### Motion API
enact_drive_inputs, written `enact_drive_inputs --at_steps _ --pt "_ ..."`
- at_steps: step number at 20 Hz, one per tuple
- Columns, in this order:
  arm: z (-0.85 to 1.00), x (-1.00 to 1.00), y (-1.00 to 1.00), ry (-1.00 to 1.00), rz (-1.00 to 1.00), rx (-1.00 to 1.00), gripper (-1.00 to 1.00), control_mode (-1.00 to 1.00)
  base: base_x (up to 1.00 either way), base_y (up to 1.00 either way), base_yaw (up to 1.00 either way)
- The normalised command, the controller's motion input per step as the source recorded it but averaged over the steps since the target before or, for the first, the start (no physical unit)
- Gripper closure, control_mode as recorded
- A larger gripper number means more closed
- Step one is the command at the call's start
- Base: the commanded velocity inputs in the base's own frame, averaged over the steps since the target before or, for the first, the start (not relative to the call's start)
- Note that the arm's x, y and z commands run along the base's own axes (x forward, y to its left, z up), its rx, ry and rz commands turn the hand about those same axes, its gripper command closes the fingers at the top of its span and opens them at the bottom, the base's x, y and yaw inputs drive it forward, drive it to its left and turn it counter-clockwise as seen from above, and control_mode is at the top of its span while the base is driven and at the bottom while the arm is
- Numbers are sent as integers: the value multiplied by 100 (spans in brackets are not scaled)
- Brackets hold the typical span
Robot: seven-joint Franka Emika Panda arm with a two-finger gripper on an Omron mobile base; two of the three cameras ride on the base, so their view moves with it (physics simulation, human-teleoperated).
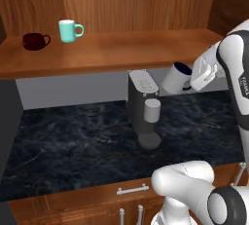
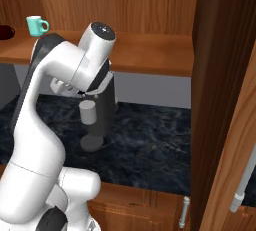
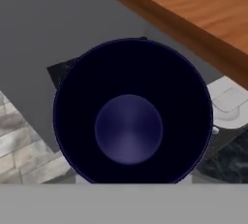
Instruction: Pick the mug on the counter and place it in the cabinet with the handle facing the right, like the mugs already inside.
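The grey mug (image 1: 171,79) hangs tilted in the air just below the cabinet's shelf board (image 1: 112,52), its dark navy mouth turned toward the hand. My gripper (image 1: 188,78) is shut on the mug at its rim. The hand view looks straight into the mug's navy inside (image 3: 130,121), which hides my fingertips. I cannot make out the mug's handle. Far left on the shelf stand the teal mug (image 1: 68,30) and the squat maroon cup (image 1: 34,41), handles pointing right. The black counter (image 1: 68,141) lies below.
A grey coffee machine (image 1: 143,106) stands on the counter right beside and below the held mug. An open brown cabinet door (image 2: 220,100) rises at the right. Drawers with metal handles (image 1: 132,189) run under the counter's front edge.
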Motion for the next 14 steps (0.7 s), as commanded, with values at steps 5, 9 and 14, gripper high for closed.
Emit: enact_drive_inputs --at_steps 5,9,14 --pt "35 6 44 -9 9 3 100 -100 0 0 0" --pt "24 1 45 -7 13 4 100 -100 0 0 0" --pt "11 8 43 -5 18 5 100 -100 0 0 0"
